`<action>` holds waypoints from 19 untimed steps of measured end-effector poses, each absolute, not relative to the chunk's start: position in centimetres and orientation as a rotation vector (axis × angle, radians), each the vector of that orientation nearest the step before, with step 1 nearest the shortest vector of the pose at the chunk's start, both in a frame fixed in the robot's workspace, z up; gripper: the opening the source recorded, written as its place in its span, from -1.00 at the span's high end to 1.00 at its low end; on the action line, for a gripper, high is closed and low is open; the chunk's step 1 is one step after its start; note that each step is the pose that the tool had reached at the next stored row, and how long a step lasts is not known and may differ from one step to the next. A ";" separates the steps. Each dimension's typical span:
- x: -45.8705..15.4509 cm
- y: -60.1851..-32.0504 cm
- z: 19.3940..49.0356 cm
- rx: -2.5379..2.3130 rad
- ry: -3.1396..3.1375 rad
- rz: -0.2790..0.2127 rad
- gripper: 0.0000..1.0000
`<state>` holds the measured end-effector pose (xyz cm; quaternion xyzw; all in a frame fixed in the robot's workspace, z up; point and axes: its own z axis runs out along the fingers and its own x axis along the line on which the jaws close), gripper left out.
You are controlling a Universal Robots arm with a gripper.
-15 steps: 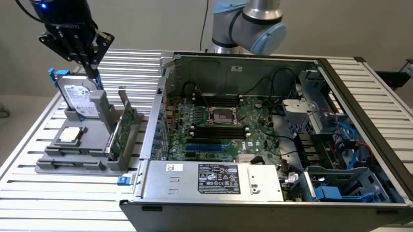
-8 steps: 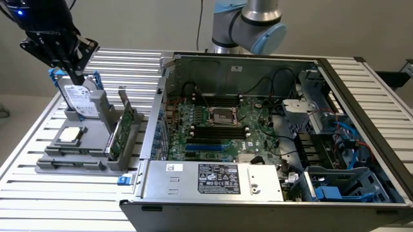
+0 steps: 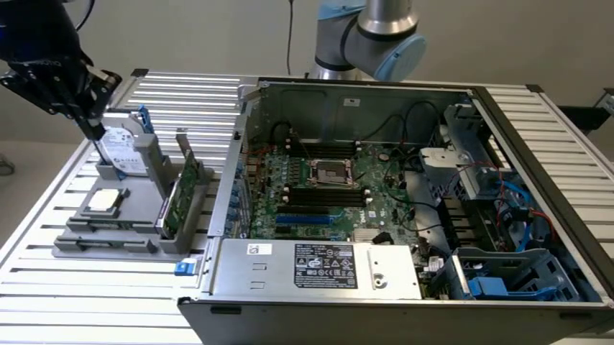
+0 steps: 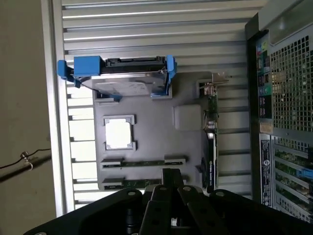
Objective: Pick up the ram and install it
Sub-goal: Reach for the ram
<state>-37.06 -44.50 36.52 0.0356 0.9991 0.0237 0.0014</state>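
**A:** End effector?

**B:** The gripper [image 3: 93, 131] hangs over the grey tray [image 4: 151, 122]. Its fingers are pressed together and nothing is pinched between them. From the exterior view its tips overlap the hard drive [image 3: 123, 149]. I cannot tell from that angle whether they touch it.

**A:** The ram?

**B:** The ram [image 4: 144, 162] sits in the tray, a thin green strip standing on edge between two small brackets. A second thin strip [image 4: 128, 183] lies just beside it, parallel, in the next pair of brackets. In the wrist view the closed fingertips line up near one end of both strips. Neither strip is lifted.

**A:** The rest of the tray?

**B:** A processor [image 4: 119, 133] rests flat in a square pocket between the strips and the hard drive. The drive stands in blue rails. The expansion card [image 4: 210, 147] stands upright along the tray edge nearest the computer case [image 3: 384, 97].

**A:** The case?

**B:** It is open, lying on the slatted table [image 3: 96, 302] at the exterior view's right of the tray. The motherboard [image 3: 379, 205] is exposed, with long black slots [image 3: 326, 195] near its middle.
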 end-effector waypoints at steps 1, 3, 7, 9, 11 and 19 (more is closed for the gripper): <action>-37.3 -44.8 36.5 0.112 3.136 0.074 0.79; -37.8 -45.3 36.3 0.112 3.136 0.074 0.79; -38.6 -46.2 36.0 0.112 3.136 0.074 0.79; -38.7 -46.5 35.8 0.112 3.139 0.074 0.79; -38.8 -46.6 35.6 0.108 3.140 0.074 0.79; -38.9 -46.8 35.2 0.072 3.150 0.062 0.79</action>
